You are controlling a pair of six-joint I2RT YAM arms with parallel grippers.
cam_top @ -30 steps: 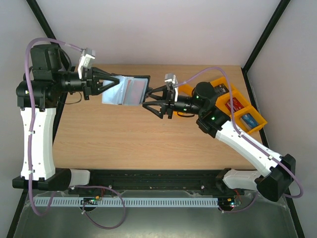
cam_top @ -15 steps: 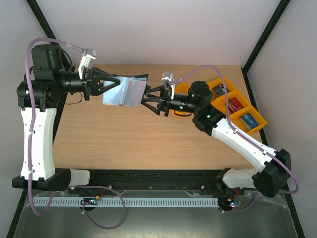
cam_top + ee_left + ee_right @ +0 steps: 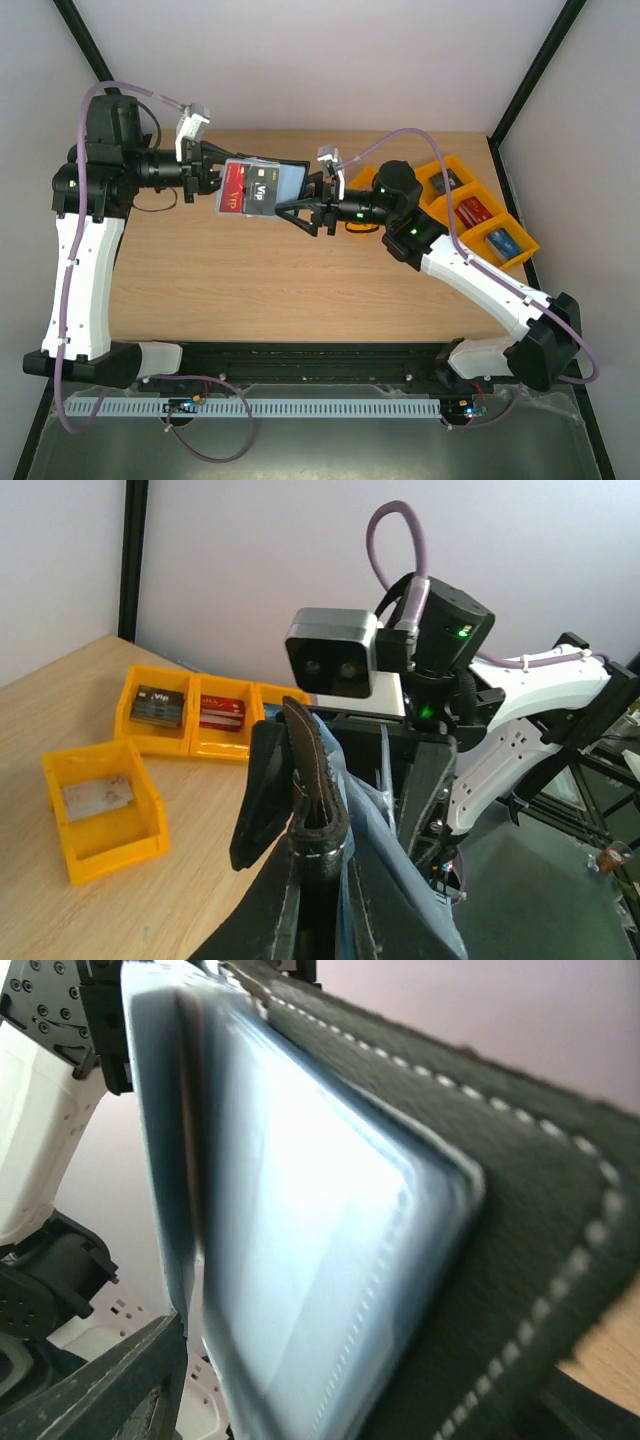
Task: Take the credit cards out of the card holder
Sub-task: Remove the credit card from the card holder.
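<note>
My left gripper (image 3: 222,180) is shut on the black card holder (image 3: 284,178) and holds it in the air over the back of the table. Its open face now looks up, with a red credit card (image 3: 234,189) and a dark one (image 3: 262,190) behind the clear pockets. My right gripper (image 3: 291,205) stands open at the holder's lower right edge, its fingers spread on either side. The left wrist view looks along the holder's folded black edge (image 3: 312,800). A pale blue-grey pocket (image 3: 300,1240) and stitched black leather (image 3: 500,1220) fill the right wrist view, with one finger (image 3: 110,1390) at the lower left.
Orange trays (image 3: 520,262) stand at the table's back right, with a dark card (image 3: 447,182), a red card (image 3: 478,212) and a blue one (image 3: 503,240) inside. A separate orange tray (image 3: 140,830) shows in the left wrist view. Bare wood lies under both arms.
The left arm has swung the card holder to the right and turned it so its cards face up. The right gripper has moved left, closer to the holder's edge.
</note>
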